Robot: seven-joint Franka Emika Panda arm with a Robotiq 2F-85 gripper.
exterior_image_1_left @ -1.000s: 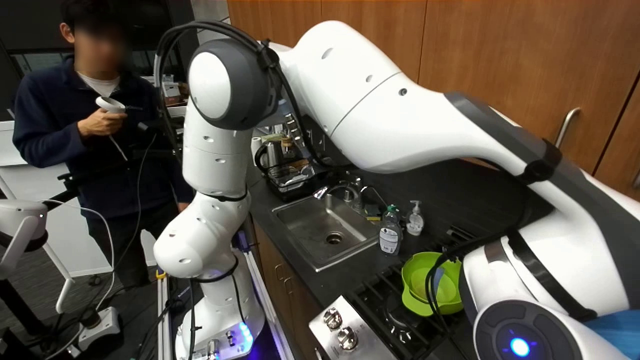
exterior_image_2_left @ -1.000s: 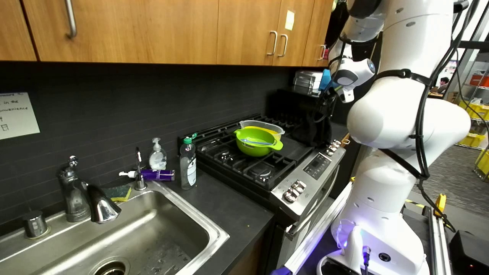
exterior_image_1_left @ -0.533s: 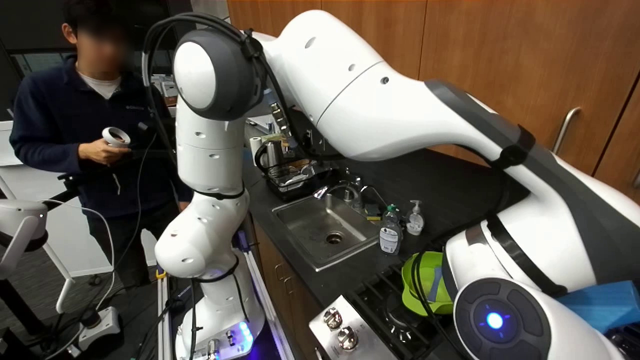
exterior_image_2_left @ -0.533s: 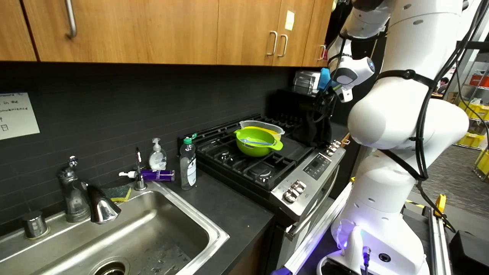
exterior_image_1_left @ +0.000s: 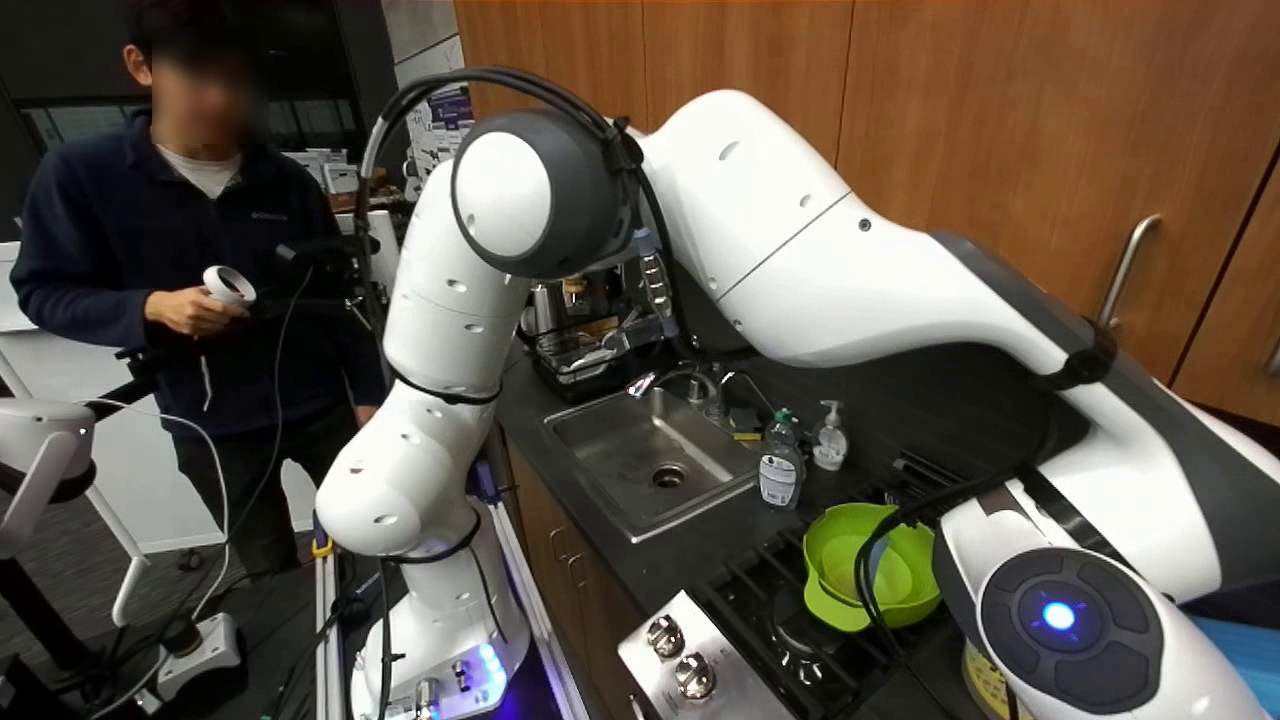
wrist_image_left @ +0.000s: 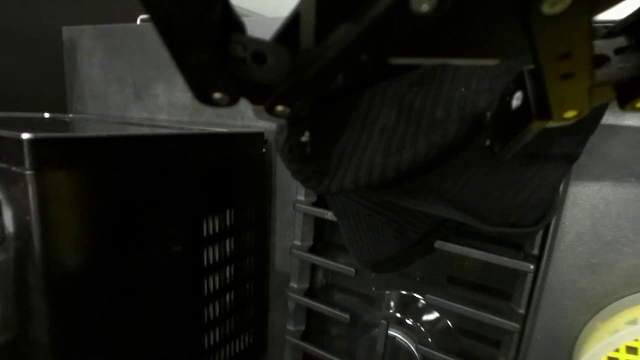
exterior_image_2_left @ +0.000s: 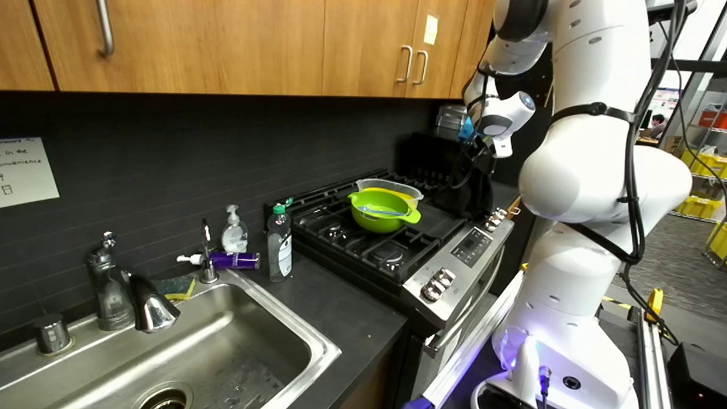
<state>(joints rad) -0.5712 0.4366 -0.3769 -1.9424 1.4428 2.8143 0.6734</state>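
A: ok so what's the deal with the gripper (wrist_image_left: 402, 137), is it clamped on anything?

B: Nah, the fingers (wrist_image_left: 515, 114) are released, standing well apart in the wrist view. A dark ribbed cloth (wrist_image_left: 420, 150) shows between and below them, all loose folds. Whether a fingertip brushes it, can't tell, it's pretty much black on black in there.

A: And where's the cloth exactly?

B: Over the stove grate (wrist_image_left: 325, 262), with one corner drooping across a few bars. No telling whether the lower part rests on the metal or hangs just above it. It's near a big black box (wrist_image_left: 115, 240) with slots in its side. Bottom corner of that view also catches the edge of a round pale container (wrist_image_left: 595, 325) with a yellow grid inside.

A: What about the rest of the kitchen?

B: Both exterior views have a green bowl (exterior_image_2_left: 375, 224) on the stove with a blue utensil (exterior_image_2_left: 383, 212) in it. Also in an exterior view: a green-capped bottle (exterior_image_2_left: 279, 247) upright on the counter between stove and sink (exterior_image_2_left: 325, 346), plus a purple bottle (exterior_image_2_left: 235, 261) on its side by the sink's back edge. Oh, and someone in a navy jacket (exterior_image_1_left: 245, 375) stands near the arm (exterior_image_1_left: 800, 280), holding a white controller (exterior_image_1_left: 230, 287).
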